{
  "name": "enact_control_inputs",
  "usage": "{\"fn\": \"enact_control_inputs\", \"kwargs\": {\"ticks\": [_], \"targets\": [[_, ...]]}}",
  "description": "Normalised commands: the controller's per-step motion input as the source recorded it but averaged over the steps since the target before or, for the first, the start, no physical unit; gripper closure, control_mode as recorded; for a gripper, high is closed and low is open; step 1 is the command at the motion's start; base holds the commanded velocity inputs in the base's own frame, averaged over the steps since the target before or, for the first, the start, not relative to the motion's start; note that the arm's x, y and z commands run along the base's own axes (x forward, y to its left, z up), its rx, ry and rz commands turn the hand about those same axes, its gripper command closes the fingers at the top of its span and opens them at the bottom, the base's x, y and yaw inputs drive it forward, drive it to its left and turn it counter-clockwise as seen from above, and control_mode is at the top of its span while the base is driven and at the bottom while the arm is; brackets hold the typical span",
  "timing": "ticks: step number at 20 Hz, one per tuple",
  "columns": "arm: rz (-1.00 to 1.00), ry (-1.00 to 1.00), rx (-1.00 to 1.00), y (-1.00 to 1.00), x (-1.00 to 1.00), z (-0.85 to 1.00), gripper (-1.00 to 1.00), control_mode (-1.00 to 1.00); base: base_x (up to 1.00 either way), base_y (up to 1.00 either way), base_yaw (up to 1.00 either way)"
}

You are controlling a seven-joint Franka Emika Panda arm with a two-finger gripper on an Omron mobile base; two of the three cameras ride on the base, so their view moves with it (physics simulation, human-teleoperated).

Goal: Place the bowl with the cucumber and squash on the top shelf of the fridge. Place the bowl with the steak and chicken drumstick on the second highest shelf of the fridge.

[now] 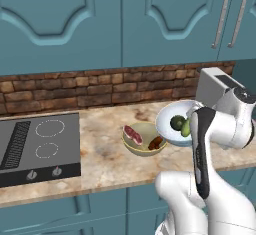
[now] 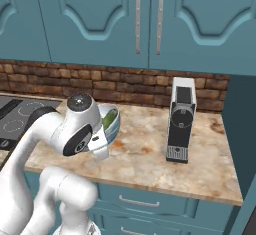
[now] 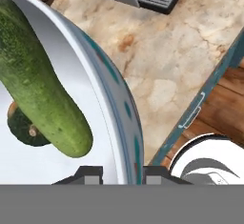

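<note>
A: Where does the bowl with the cucumber and squash (image 1: pixel 172 124) sit?

B: It is tilted over the marble counter (image 1: pixel 105 159), away from the front edge. In the hand view the gripper (image 3: pixel 121 173) has its two fingertips clamped on the bowl's rim, one inside the wall and one outside, so the tool is closed on the bowl.

A: And the contents?

B: The cucumber (image 3: pixel 40 87) leans along the inner wall, and the squash (image 3: pixel 24 127) lies partly under it (its stem end faces the camera).

A: What is close by?

B: Just to the left in the left base view stands the tan bowl (image 1: pixel 145 140), its rim touching or nearly touching the patterned one. It holds the steak (image 1: pixel 133 134) and the chicken drumstick (image 1: pixel 156 142). Further left is the cooktop (image 1: pixel 40 146), well apart.

A: Anything on the other side?

B: A coffee machine (image 2: pixel 181 120) stands on the counter to the right, near the brick backsplash (image 2: pixel 125 86). Blue wall cabinets (image 2: pixel 150 21) hang over the counter, above the bowl. The robot's own white arm covers part of the bowl in both base views.
</note>
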Motion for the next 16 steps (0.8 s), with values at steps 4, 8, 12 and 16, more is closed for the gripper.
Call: {"fn": "enact_control_inputs", "kwargs": {"ticks": [4,8,12,16], "targets": [[0.04,0.00,0.05,0.87,-0.85,1.00,1.00,-1.00,0.00,0.00,0.00],[0.07,0.15,0.28,0.42,-0.63,1.00,1.00,-1.00,0.00,0.00,0.00],[0.00,0.01,0.31,0.04,-0.24,0.38,1.00,-1.00,0.00,0.00,0.00],[0.00,0.00,0.00,0.00,0.00,0.00,1.00,-1.00,0.00,0.00,0.00]]}}
